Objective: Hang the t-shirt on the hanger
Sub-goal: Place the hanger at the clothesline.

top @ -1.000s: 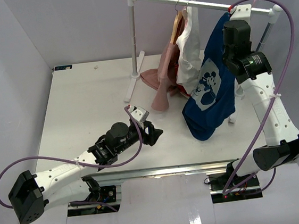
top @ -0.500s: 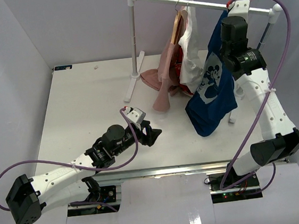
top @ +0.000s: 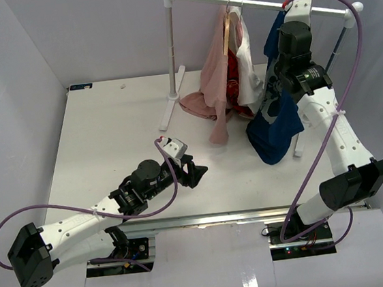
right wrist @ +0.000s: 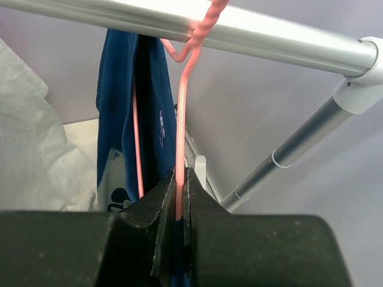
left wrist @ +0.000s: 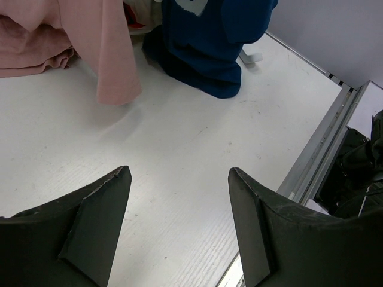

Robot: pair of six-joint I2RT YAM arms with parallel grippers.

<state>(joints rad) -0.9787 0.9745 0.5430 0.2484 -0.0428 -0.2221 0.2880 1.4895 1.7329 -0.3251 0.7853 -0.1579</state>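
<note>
Item: navy t-shirt [top: 276, 125] on pink wire hanger [right wrist: 181, 119], upper right of overhead frame; right claw [right wrist: 181, 197] pinching hanger wire below hook, so advise seating hook squarely over metal rail [right wrist: 269, 33] before release; left claw [left wrist: 179, 179] spread above worktop [left wrist: 179, 128].

Shows the navy t-shirt [top: 277, 126] hung upright on the thin pink wire hanger [right wrist: 181, 119], folded narrow, white Mickey print barely visible, lower end bunched at the table [top: 107, 125]. Puts the hanger's twisted neck against the silver rail [right wrist: 269, 36], near its right-hand post.
</note>
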